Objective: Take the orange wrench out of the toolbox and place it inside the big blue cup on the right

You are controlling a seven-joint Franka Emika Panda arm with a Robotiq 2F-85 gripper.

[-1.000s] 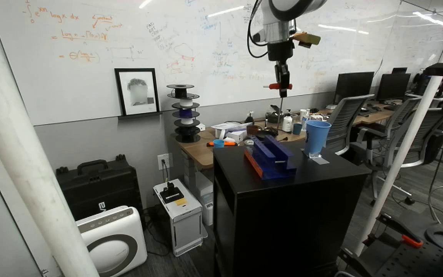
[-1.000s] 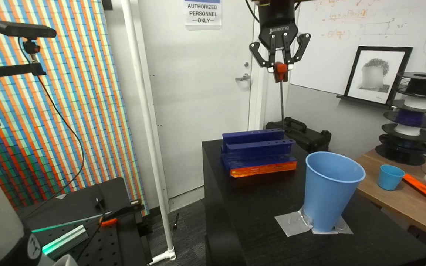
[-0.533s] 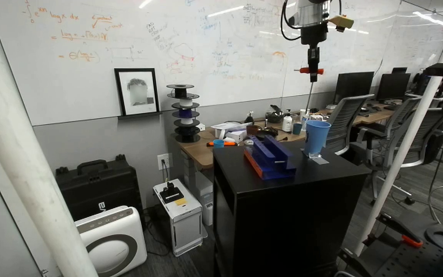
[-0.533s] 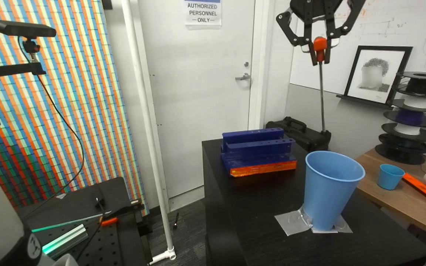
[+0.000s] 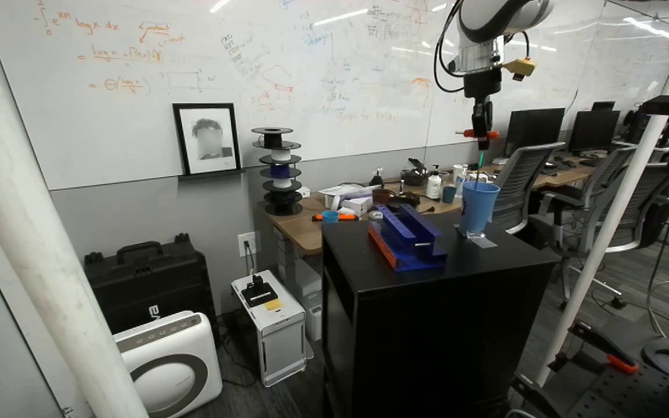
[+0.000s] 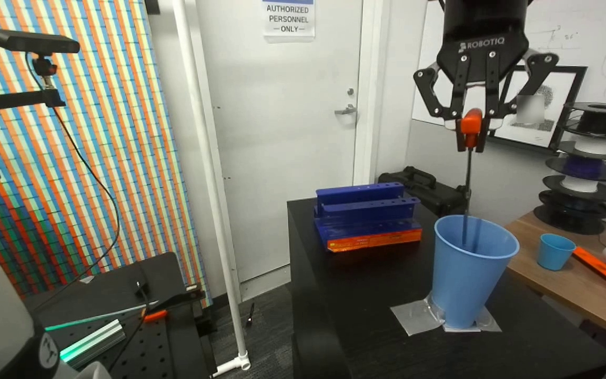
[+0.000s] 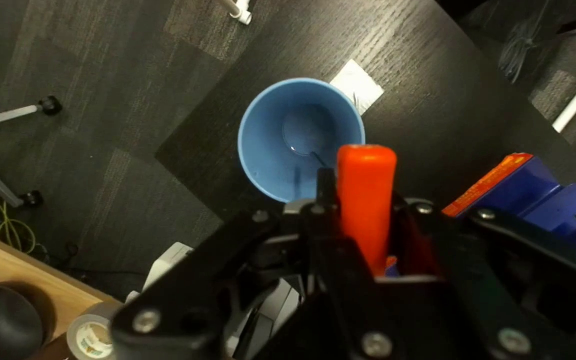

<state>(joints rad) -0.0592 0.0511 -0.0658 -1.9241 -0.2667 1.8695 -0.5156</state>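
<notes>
Support: black, wood-grained surface [image 6: 539,331]. On it, the dark-blue, ridged toolbox [image 6: 369,212] with an orange strip along one edge. Black two-fingered gripper [image 6: 471,143] points downward, fingers drawn narrow. Below it, the tall, tapered light-blue cup [image 6: 463,284] stands upright, apart from the toolbox. Pinched between the fingers by its handle: the orange T-handled wrench [image 6: 471,122], handle above the cup's rim, thin metal shaft reaching into the cup; whether it touches the bottom cannot be told. Pale tape [image 6: 413,317] at the cup's base, on the surface
</notes>
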